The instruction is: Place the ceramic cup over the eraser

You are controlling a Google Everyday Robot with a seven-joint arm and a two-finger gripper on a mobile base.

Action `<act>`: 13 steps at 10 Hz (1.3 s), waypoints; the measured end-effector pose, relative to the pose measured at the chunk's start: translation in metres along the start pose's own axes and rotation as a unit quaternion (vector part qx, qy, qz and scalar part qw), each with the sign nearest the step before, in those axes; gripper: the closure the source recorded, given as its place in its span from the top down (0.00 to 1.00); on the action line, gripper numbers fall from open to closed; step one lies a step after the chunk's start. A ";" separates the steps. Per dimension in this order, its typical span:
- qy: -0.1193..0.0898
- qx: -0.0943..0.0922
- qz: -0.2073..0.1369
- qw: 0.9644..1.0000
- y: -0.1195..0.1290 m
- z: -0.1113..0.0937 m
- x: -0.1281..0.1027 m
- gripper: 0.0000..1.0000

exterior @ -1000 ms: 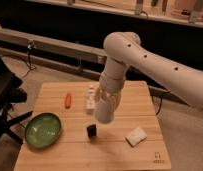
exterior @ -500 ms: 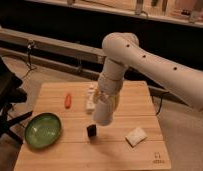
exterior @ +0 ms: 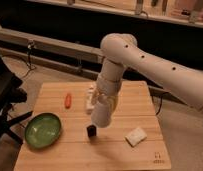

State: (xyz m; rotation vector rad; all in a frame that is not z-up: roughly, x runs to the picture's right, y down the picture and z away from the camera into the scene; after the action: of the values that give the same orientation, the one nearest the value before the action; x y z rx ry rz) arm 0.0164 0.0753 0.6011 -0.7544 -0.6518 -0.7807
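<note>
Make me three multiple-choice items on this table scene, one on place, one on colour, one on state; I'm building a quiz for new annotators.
1. Where does the green bowl sit on the wooden table?
A. front left part
B. far right corner
C. on the eraser

2. What colour is the small oblong thing at the table's far left?
A. blue
B. orange-red
C. black

3. How does the eraser lie?
A. under a cup
B. inside the bowl
C. uncovered on the table, to the right of the gripper

Answers:
1 A: the bowl sits near the table's left front edge.
2 B: it shows orange-red against the wood.
3 C: nothing covers the whitish block, and the gripper hangs apart from it, high over the table's middle with a small dark object on the table below it.
</note>
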 end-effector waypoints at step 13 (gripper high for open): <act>0.012 0.011 -0.074 0.997 -0.027 0.014 -0.020 0.28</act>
State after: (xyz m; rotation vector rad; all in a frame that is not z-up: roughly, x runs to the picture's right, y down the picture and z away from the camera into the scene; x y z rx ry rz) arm -0.0195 0.0810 0.6035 -0.6806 -0.6995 -0.9145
